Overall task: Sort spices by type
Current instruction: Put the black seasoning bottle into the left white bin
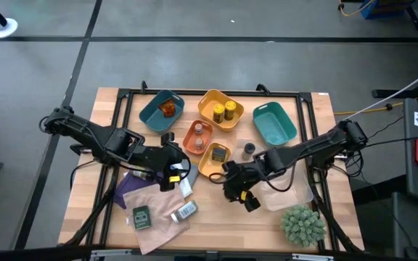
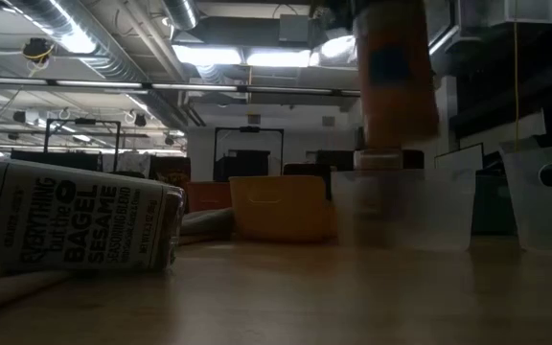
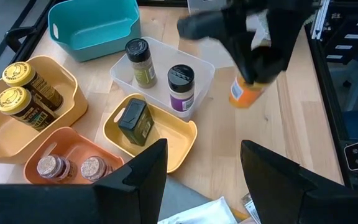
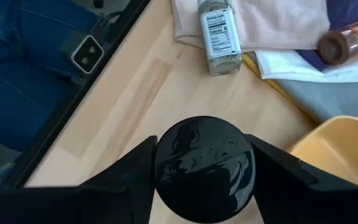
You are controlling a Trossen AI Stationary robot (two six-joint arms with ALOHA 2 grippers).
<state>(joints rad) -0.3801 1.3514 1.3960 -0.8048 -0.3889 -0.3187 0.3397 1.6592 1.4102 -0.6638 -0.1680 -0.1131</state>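
Dim low view, glaring ceiling lights [image 2: 257,56]

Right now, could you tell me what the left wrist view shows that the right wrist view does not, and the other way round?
Only the left wrist view shows a teal tray, a clear tray holding two dark-lidded jars, and two yellow jars. Only the right wrist view shows a spice jar lying on a cloth. Both show the orange jar held in the right gripper: from the side in one, its black lid from above in the other.
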